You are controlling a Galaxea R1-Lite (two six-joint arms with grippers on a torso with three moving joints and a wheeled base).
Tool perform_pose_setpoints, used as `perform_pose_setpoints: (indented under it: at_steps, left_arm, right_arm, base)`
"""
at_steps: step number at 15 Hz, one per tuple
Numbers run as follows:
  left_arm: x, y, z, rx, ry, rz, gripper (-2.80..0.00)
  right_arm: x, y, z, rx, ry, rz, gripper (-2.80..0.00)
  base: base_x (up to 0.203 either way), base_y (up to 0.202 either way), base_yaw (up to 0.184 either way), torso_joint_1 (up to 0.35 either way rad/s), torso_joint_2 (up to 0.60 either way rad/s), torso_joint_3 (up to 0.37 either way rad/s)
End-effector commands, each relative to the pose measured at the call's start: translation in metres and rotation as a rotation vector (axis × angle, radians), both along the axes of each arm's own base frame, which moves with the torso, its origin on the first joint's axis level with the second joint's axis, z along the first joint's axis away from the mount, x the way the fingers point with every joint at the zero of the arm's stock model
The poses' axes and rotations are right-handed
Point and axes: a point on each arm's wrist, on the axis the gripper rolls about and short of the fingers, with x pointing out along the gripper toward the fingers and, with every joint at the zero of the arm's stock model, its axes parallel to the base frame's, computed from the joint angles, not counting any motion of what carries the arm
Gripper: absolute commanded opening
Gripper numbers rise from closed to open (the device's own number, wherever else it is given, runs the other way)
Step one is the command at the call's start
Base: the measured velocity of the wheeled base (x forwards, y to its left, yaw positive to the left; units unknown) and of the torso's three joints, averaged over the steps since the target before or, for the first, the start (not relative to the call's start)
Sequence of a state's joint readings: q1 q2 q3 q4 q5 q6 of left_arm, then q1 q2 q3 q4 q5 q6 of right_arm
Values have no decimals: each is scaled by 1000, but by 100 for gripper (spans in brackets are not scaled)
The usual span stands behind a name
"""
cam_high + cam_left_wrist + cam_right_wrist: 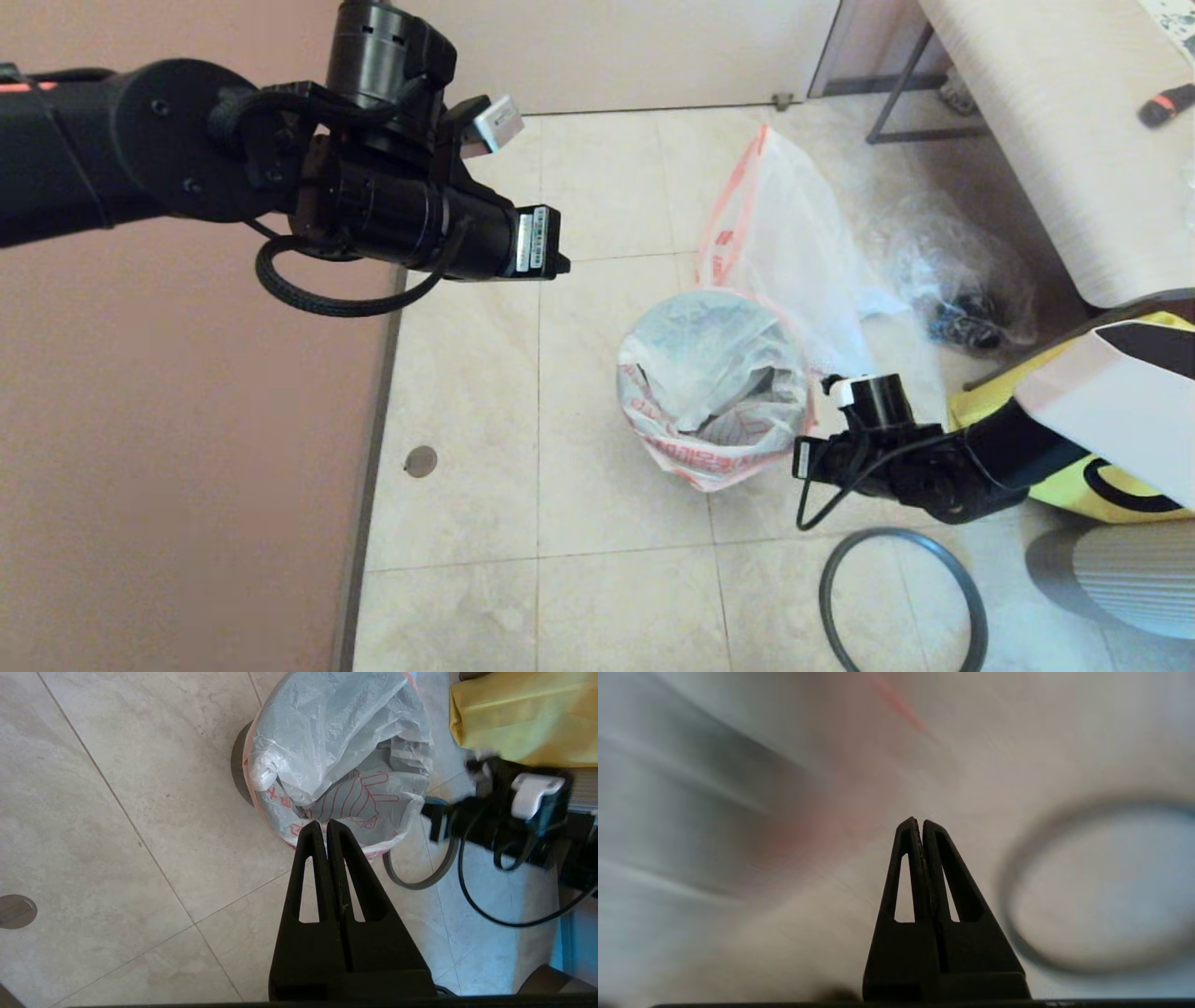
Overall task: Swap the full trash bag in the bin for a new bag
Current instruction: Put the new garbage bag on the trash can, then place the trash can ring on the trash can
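Plastic is the whole handling question here. The bulky translucent white trash bag with its red-orange band and red print (pixel 711 387) sits in the small round black plastic bin (pixel 239 772), its mouth folded over the bin's lip and hiding nearly all of it. I judge the film soft, slippery and easy to tear, and the load probably light but awkward; what is inside cannot be made out through the crumpled film. The best hold looks to be the gathered band at the rim, where the plastic is doubled, rather than the thin wall.

The right claw (pixel 919 822), fingers pressed together and holding nothing, is low beside the bin on the side of the yellow fabric tote (pixel 1102 467); whether it touches the bag cannot be told. It would need to spread before taking the band. The left claw (pixel 324 823), likewise closed and empty, hangs high above the floor, pointing towards the bin.

The thin limp white bag with a pink-red edge (pixel 775 224) lies spread on the floor just behind the bin, and a clear bag with dark items (pixel 962 280) lies near it, further right. The dark grey hoop-shaped rim ring (pixel 901 597) lies flat on the floor, off the bin, near the right arm.

The floor is pale glossy stone tile (pixel 467 392) with thin grout lines and a small round metal cap (pixel 421 461). A pink wall (pixel 168 448) runs along the left, and a pale worktop on a metal frame (pixel 1046 121) stands at upper right.
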State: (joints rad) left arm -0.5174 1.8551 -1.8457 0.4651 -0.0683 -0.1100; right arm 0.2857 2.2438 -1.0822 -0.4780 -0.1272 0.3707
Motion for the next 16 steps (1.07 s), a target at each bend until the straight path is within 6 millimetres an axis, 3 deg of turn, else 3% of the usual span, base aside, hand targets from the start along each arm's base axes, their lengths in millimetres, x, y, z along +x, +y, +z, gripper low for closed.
perform_pose_setpoints:
  at_steps: [1, 4, 6, 8, 10, 12, 14, 16]
  left_arm:
    - [0, -1, -1, 2, 5, -1, -280]
    - [1, -2, -3, 5, 9, -2, -280]
    - [0, -5, -4, 9, 13, -13, -280]
    - [-2, -9, -6, 13, 18, -24, -280]
    - [-5, -14, -9, 22, 26, -36, -280]
    - [-1, -17, -13, 31, 32, -35, -280]
    - [1, -17, -15, 34, 35, -34, -280]
    - [2, -20, -18, 39, 40, -38, -280]
  right_arm:
    - [-14, -6, -8, -53, 56, -32, -280]
    - [-52, -20, 0, -107, 117, -64, -280]
    - [-57, -44, -11, -129, 171, -117, -280]
    - [-40, -63, -47, -168, 250, -157, -280]
    - [-3, -84, -94, -204, 290, -224, -280]
    - [36, -106, -100, -252, 253, -269, -280]
    - [41, -125, -126, -315, 475, -267, -280]
    - [47, -134, -141, -335, 579, -262, -280]
  base:
    - [0, 0, 0, 0, 0, 0]
    - [0, 0, 0, 0, 0, 0]
    - [0, 0, 0, 0, 0, 0]
    - [0, 0, 0, 0, 0, 0]
    - [0, 0, 0, 0, 0, 0]
    - [0, 0, 0, 0, 0, 0]
    - [0, 0, 0, 0, 0, 0]
    - [0, 0, 0, 0, 0, 0]
